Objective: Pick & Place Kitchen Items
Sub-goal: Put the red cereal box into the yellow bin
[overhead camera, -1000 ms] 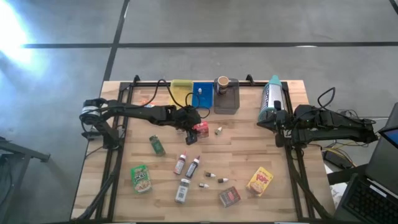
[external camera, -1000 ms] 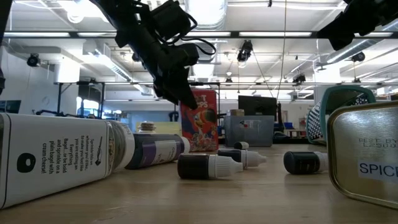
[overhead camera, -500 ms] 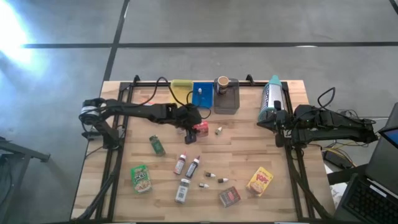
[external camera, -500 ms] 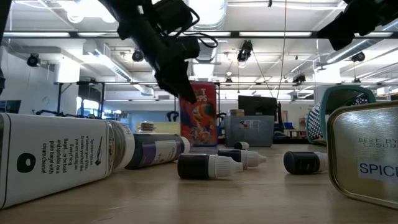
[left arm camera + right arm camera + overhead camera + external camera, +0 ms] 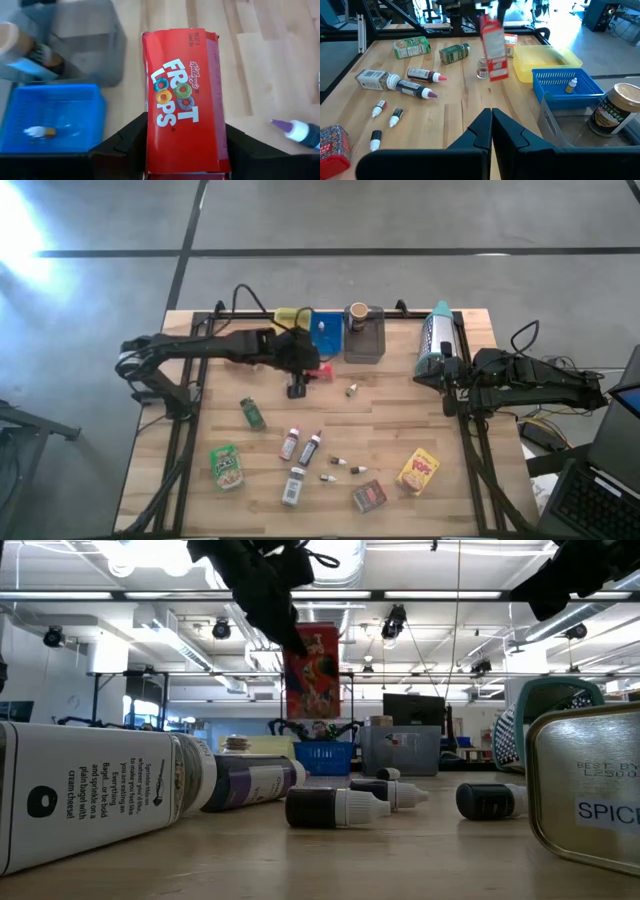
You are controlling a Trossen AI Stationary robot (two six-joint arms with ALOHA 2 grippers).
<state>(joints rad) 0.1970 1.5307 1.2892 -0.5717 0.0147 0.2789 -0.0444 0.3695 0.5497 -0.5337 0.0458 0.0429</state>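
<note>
My left gripper is shut on a red Froot Loops box above the table, near the trays at the far edge. The low view shows the box hanging clear of the wood. My right gripper waits shut at the right edge, touching nothing. Other kitchen items lie on their sides on the table: a green bottle, a green box, two slim dark bottles, a white jar, a red tin and a yellow pouch. My left gripper pinches the box between its two fingers, one on each broad face, near the box's upper end. The fingers come slanting down from above. The box hangs below them, lifted clear of the table and close to upright.
A yellow tray, a blue tray with a small vial inside, and a grey tray holding a brown-lidded jar line the far edge. A metal grater with teal ends lies at the far right. Small vials lie mid-table.
My left gripper has risen and gone a little toward the far edge, rolling as it went. The red box has gone from standing on the table to hanging clear above it.
</note>
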